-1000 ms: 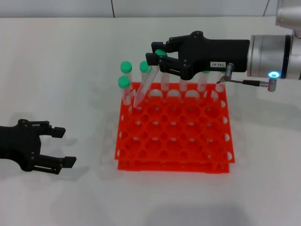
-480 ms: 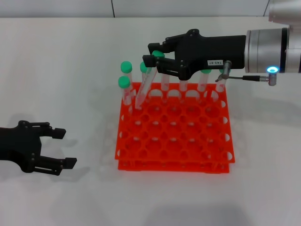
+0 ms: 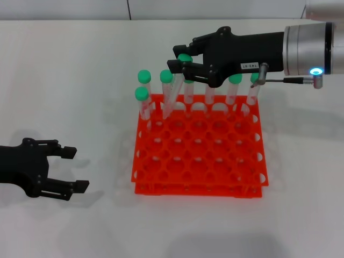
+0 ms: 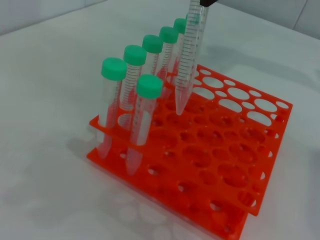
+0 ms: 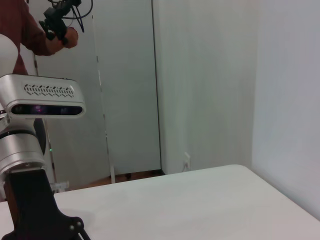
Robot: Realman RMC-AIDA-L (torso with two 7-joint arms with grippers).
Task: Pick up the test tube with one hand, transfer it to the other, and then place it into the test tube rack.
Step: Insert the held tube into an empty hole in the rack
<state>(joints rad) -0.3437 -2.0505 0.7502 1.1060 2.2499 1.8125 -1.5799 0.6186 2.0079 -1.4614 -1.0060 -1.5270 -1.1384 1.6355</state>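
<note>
My right gripper (image 3: 174, 59), black with a white label, hovers over the back left of the orange test tube rack (image 3: 199, 161). It is shut on the green cap of a clear test tube (image 3: 169, 105). The tube slants down and left, with its tip at a hole in the second row. In the left wrist view the tube (image 4: 187, 65) hangs over the rack (image 4: 225, 165), tip at a hole's mouth. Several green-capped tubes stand in the back row, and one stands in the second row (image 3: 141, 94). My left gripper (image 3: 75, 169) rests open and empty, low at the left.
The rack stands on a white table (image 3: 80, 80). The right wrist view shows a room wall, the robot's head (image 5: 42, 97) and a person far off.
The held tube has swung a little more upright, its tip moving right over the rack. The right gripper turned slightly. The left arm has not moved.
</note>
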